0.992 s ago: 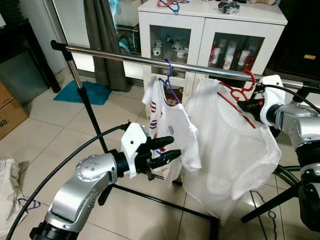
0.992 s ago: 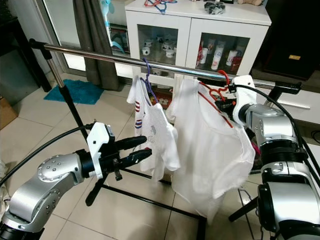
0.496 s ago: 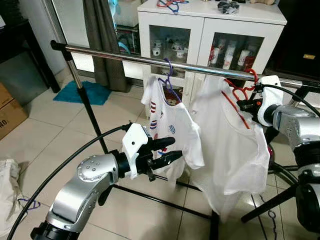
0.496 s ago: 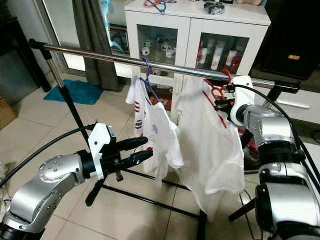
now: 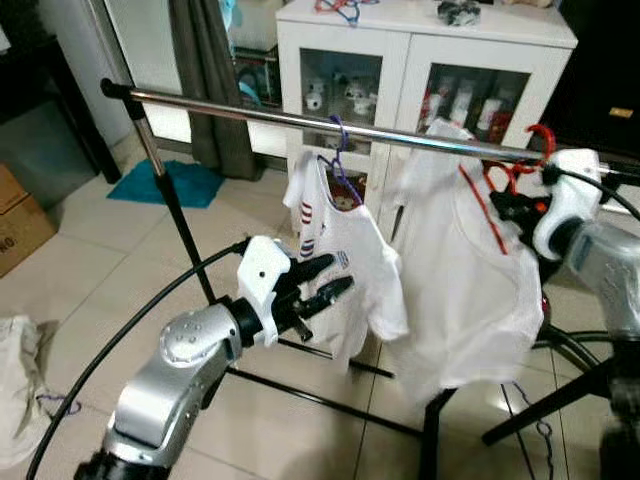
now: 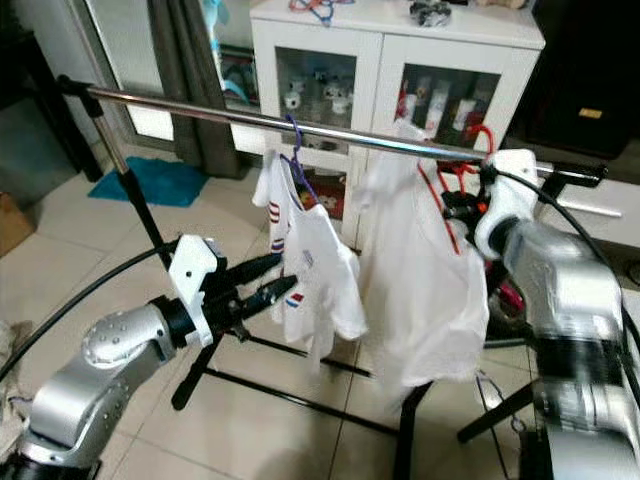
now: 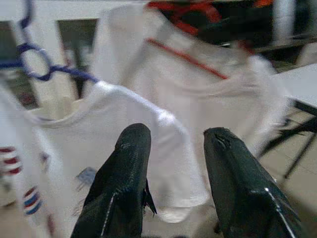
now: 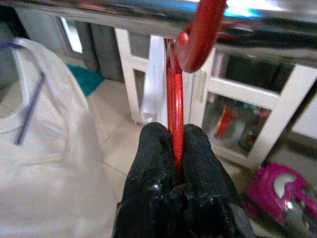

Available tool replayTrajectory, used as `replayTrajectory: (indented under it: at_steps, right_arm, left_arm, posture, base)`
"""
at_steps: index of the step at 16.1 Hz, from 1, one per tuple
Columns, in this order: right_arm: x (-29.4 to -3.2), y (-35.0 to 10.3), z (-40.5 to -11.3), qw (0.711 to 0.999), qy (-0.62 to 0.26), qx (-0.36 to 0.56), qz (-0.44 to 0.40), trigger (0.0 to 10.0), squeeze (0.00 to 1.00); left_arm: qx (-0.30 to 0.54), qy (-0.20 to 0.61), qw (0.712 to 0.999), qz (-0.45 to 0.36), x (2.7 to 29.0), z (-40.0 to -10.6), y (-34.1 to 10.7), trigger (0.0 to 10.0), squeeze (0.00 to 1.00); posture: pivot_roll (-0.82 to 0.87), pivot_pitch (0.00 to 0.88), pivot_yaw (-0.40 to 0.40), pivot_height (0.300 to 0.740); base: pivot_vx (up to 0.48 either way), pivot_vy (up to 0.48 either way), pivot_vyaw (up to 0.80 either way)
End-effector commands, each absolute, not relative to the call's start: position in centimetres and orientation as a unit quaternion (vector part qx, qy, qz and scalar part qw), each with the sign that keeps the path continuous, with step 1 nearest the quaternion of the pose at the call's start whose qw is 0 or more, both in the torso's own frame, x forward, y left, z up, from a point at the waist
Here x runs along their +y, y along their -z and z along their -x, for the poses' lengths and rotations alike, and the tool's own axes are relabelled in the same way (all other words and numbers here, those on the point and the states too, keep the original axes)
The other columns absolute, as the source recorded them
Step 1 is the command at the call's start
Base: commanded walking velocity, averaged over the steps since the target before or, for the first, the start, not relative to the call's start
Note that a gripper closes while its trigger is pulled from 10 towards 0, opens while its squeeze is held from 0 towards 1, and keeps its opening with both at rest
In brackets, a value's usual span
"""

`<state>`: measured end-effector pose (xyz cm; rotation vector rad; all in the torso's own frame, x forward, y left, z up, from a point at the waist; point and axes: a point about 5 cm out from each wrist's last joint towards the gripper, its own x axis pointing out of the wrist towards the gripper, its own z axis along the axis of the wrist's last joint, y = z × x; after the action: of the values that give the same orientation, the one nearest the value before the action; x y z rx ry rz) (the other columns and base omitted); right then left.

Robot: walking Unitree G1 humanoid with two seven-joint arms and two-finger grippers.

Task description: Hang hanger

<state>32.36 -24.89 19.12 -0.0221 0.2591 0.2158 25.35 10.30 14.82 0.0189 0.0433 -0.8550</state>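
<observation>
A red hanger (image 5: 500, 185) carries a large white T-shirt (image 5: 460, 290). My right gripper (image 5: 512, 207) is shut on the hanger's neck (image 8: 173, 114), just under the hook (image 8: 198, 34). The hook (image 5: 540, 135) stands at the chrome rail (image 5: 250, 112), near its right end; whether it rests on the rail I cannot tell. A purple hanger (image 5: 340, 165) with a small striped white shirt (image 5: 345, 260) hangs at mid-rail. My left gripper (image 5: 325, 282) is open with nothing in it, close to the small shirt's front.
The rack's black base bar (image 5: 330, 405) crosses the tiled floor below the shirts. A white glass-door cabinet (image 5: 420, 50) stands behind the rail. A second black stand (image 5: 560, 400) is at the right, with a teal mat (image 5: 165, 185) and a cardboard box (image 5: 15, 220) at the left.
My right gripper has lifted the red hanger up and to the right, so its hook now stands at rail height; the large shirt swung along. My left gripper moved slightly toward the small shirt.
</observation>
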Motion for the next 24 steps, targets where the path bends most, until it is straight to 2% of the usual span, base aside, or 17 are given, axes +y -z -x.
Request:
replayTrajectory:
  at_steps: [1, 3, 4, 6, 10, 15, 16, 17, 18, 20, 23, 24]
  right_arm:
    - [-24.0, -20.3, -31.6, 0.988, -0.115, 0.1, 0.013, 0.0, 0.0]
    - [-22.6, -19.1, -29.7, 0.988, -0.109, 0.109, 0.015, 0.0, 0.0]
    - [-21.0, -18.8, -28.5, 0.986, -0.139, 0.088, 0.0, 0.0, 0.0]
    - [-20.1, -18.5, -27.7, 0.986, -0.145, 0.086, -0.009, 0.0, 0.0]
    - [-19.2, -16.3, -26.3, 0.987, -0.11, 0.117, 0.006, 0.0, 0.0]
    - [-17.8, -13.8, -25.1, 0.986, -0.078, 0.145, -0.031, 0.2, 0.0]
    - [-17.7, -13.5, -25.0, 0.985, -0.077, 0.151, -0.027, 3.9, 0.0]
    - [-17.7, -13.4, -25.0, 0.985, -0.078, 0.153, -0.024, 8.3, 0.0]
    - [-17.7, -13.2, -24.9, 0.984, -0.079, 0.161, -0.017, 10.0, 0.0]
    - [-17.8, -13.1, -24.8, 0.984, -0.08, 0.156, 0.031, 10.0, 0.0]
    - [-17.9, -13.8, -24.8, 0.987, -0.083, 0.133, 0.026, 10.0, 0.0]
    - [-17.8, -13.6, -24.6, 0.984, -0.091, 0.15, 0.011, 10.0, 0.0]
  left_arm:
    - [0.015, 0.388, 0.921, -0.014, 10.7, -25.7, -14.9, 10.0, 0.0]
    - [0.016, 0.374, 0.927, -0.006, 10.8, -25.7, -14.9, 10.0, 0.0]
    - [0.015, 0.368, 0.93, -0.006, 10.9, -25.7, -14.9, 10.0, 0.0]
    - [0.015, 0.361, 0.932, -0.006, 11.1, -25.7, -14.9, 10.0, 0.0]
    - [0.016, 0.349, 0.937, -0.004, 11.2, -25.9, -14.7, 10.0, 0.0]
    - [0.014, 0.336, 0.942, -0.003, 11.6, -25.8, -14.8, 10.0, 0.0]
    - [0.014, 0.337, 0.941, -0.002, 11.6, -25.8, -14.7, 10.0, 0.0]
    - [0.015, 0.338, 0.941, -0.002, 11.6, -25.8, -14.7, 10.0, 0.0]
    - [0.015, 0.338, 0.941, -0.002, 11.6, -25.8, -14.7, 10.0, 0.0]
    - [0.016, 0.336, 0.942, -0.002, 11.5, -25.8, -14.7, 10.0, 0.0]
    - [0.02, 0.33, 0.944, 0.004, 11.7, -25.7, -14.6, 10.0, 0.0]
    - [0.022, 0.328, 0.944, 0.004, 11.8, -25.6, -14.6, 10.0, 0.0]
  posture:
    - [0.06, 0.0, 0.02, 0.74]
    - [0.06, 0.0, 0.019, 0.74]
    - [0.06, 0.0, 0.02, 0.74]
    - [0.06, 0.0, 0.02, 0.74]
    - [0.06, 0.0, 0.005, 0.74]
    - [0.06, 0.0, -0.013, 0.74]
    - [0.06, 0.0, -0.011, 0.74]
    - [0.06, 0.0, -0.011, 0.74]
    - [0.06, 0.0, -0.01, 0.74]
    - [0.06, 0.0, -0.01, 0.74]
    - [0.06, 0.0, -0.01, 0.74]
    - [0.06, 0.0, -0.01, 0.74]
  base:
    - [0.0, 0.0, 0.0]
    - [0.0, 0.0, 0.0]
    - [0.0, 0.0, 0.0]
    - [0.0, 0.0, 0.0]
    - [0.0, 0.0, 0.0]
    - [-0.308, 0.0, 0.0]
    - [-0.33, 0.0, 0.0]
    - [-0.33, 0.0, 0.0]
    - [-0.33, 0.0, 0.0]
    - [-0.142, 0.0, 0.0]
    - [0.0, 0.0, 0.0]
    - [0.0, 0.0, 0.0]
